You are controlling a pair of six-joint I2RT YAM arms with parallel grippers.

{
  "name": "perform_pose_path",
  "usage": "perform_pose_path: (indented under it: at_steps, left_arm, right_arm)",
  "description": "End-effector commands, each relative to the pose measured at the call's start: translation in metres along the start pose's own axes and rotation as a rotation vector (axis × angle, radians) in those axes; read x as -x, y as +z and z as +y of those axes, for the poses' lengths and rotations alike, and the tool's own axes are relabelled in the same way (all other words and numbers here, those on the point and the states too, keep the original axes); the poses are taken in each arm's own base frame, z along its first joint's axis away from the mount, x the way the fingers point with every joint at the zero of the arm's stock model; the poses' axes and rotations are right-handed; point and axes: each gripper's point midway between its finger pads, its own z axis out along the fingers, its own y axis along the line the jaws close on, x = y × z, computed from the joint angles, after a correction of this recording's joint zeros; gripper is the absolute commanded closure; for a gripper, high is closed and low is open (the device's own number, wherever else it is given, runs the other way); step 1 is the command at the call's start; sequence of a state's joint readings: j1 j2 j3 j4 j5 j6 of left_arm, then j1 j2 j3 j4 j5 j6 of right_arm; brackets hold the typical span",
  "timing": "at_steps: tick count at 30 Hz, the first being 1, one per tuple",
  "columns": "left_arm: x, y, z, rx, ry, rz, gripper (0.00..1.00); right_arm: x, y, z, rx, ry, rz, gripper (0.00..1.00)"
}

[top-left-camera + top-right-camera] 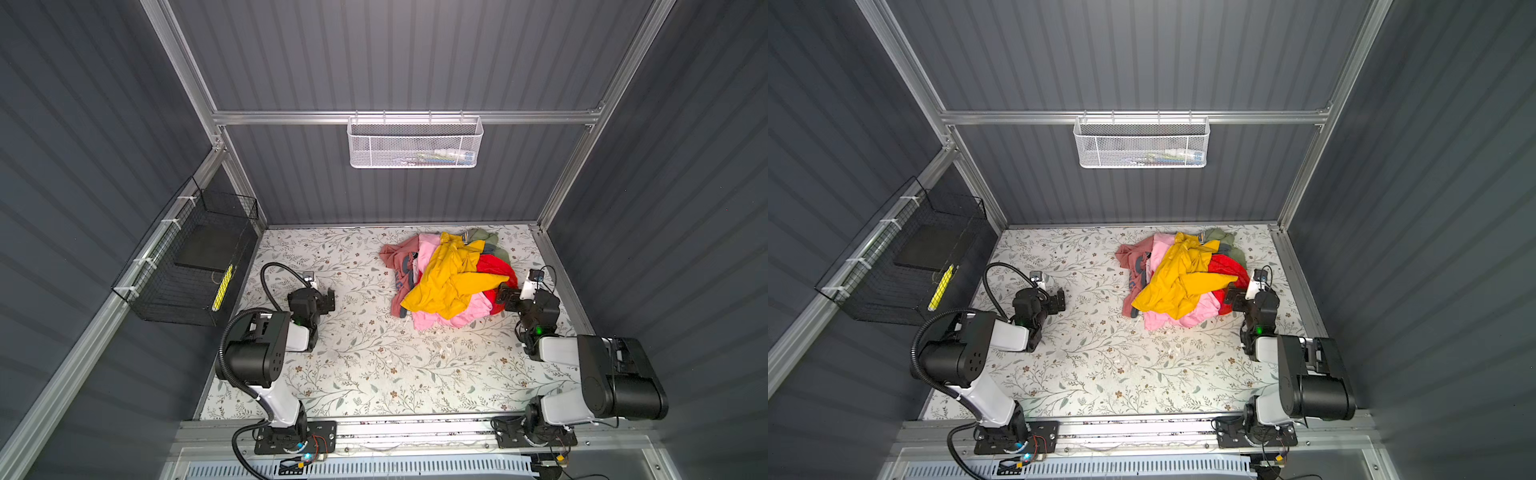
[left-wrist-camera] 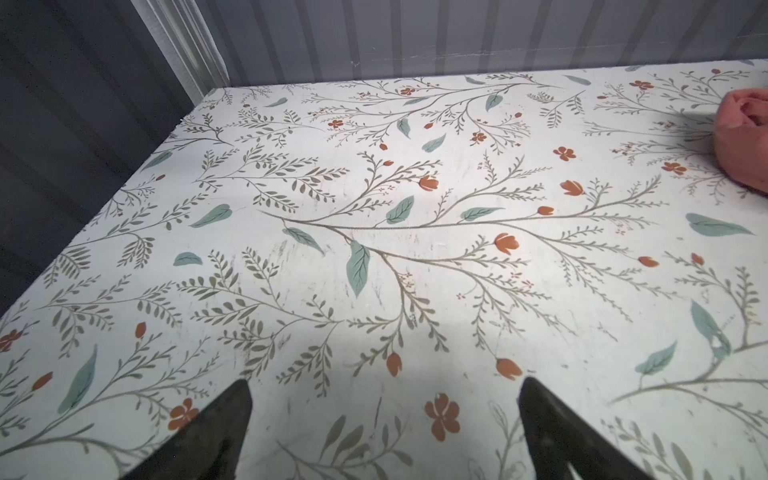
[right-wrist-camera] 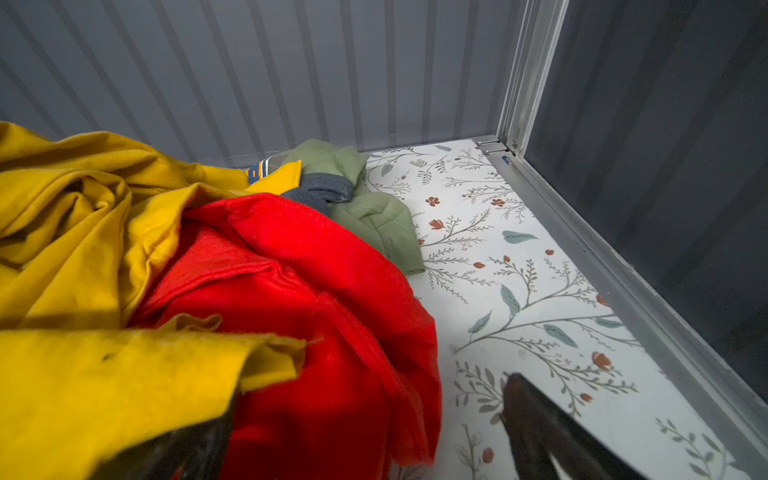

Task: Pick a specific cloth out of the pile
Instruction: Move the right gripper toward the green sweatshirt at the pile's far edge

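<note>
Clearly nothing is being gripped yet: the left gripper [image 1: 331, 300] and right gripper [image 1: 501, 293] are both gaping empty, while the cloth [image 3: 376, 216] is lying half-buried at the back edge of the pile [image 1: 449, 282].

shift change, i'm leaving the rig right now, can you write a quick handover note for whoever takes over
Left hand: open, empty, over bare table, well clear of the pile.
Right hand: open, empty, at the pile's near right edge by the red garment.
Olive-green cloth: far right side of the pile, partly under the red garment and the mustard-yellow garment.
Done: nothing picked yet.
Left: grasp the olive-green cloth and pull it free; the right hand looks closer.
</note>
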State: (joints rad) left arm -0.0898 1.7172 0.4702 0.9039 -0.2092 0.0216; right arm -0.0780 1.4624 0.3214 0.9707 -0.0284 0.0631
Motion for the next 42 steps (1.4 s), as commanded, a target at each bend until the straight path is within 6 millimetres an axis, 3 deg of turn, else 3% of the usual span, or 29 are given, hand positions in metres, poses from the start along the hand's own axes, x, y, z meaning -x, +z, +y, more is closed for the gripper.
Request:
perform_pose_path:
  at_steps: [1, 24, 28, 31, 34, 36, 42]
  left_arm:
    - [0.002, 0.0, 0.006, 0.024, -0.01, -0.01, 0.0]
    - [0.002, 0.001, 0.005, 0.016, -0.01, -0.003, 0.0]
    - [0.014, 0.0, 0.015, 0.074, -0.026, 0.017, 0.0]
    - [0.035, -0.003, 0.019, 0.09, -0.047, 0.124, 0.0]
    - [0.061, -0.016, 0.014, 0.065, -0.137, 0.088, 0.0]
    - [0.072, -0.026, 0.008, 0.045, -0.183, 0.048, 0.0]
    - [0.07, -0.048, -0.039, -0.048, -0.155, 0.039, 0.0]
  right_arm:
    - [0.003, 0.001, 0.001, 0.006, -0.002, -0.005, 0.01]
    - [0.004, 0.001, 0.001, 0.007, -0.002, -0.009, 0.01]
    - [0.008, -0.001, -0.004, -0.021, 0.017, -0.019, 0.01]
    - [0.021, -0.005, -0.011, -0.047, 0.052, 0.023, 0.01]
    - [0.032, -0.013, -0.018, -0.051, 0.197, 0.149, 0.01]
    - [0.044, -0.022, -0.012, -0.003, 0.248, 0.166, 0.01]
    - [0.08, -0.048, -0.002, 0.077, 0.367, 0.132, 0.01]
